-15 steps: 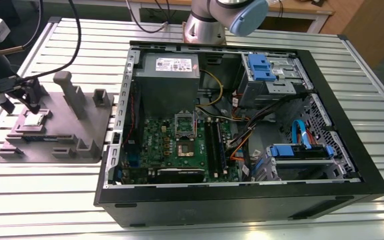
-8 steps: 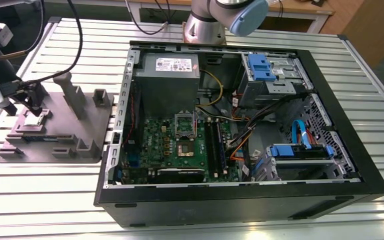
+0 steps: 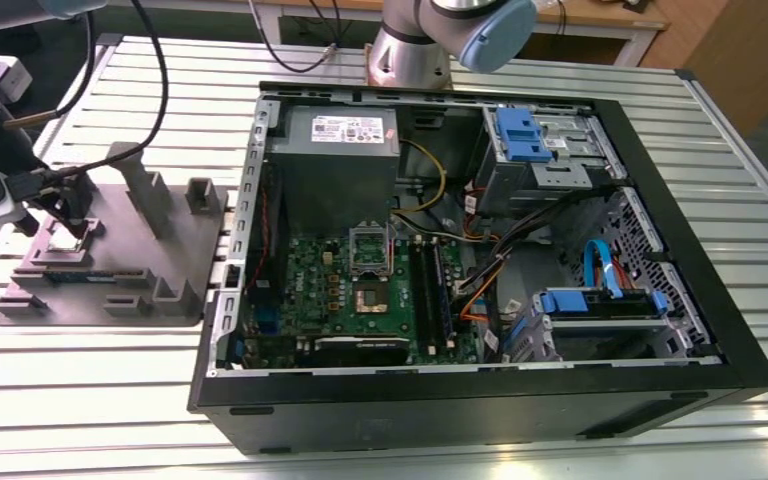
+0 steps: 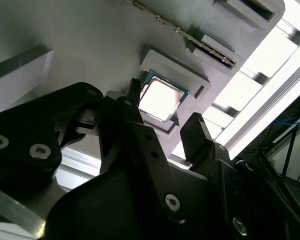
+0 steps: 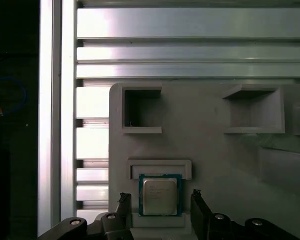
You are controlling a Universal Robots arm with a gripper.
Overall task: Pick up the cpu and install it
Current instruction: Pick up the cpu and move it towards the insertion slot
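While the cpu (image 5: 160,195) lies in its recess on the grey holder (image 5: 215,150), the pincer (image 5: 160,196) stands wide, with the chip between its fingers and untouched. It has been neither lifted nor installed.

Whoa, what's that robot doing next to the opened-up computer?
The robot's gripper hangs over the cpu, a shiny square chip lying in a grey holder beside the open computer. The gripper is open, with a finger on each side of the chip. Nothing is lifted yet.
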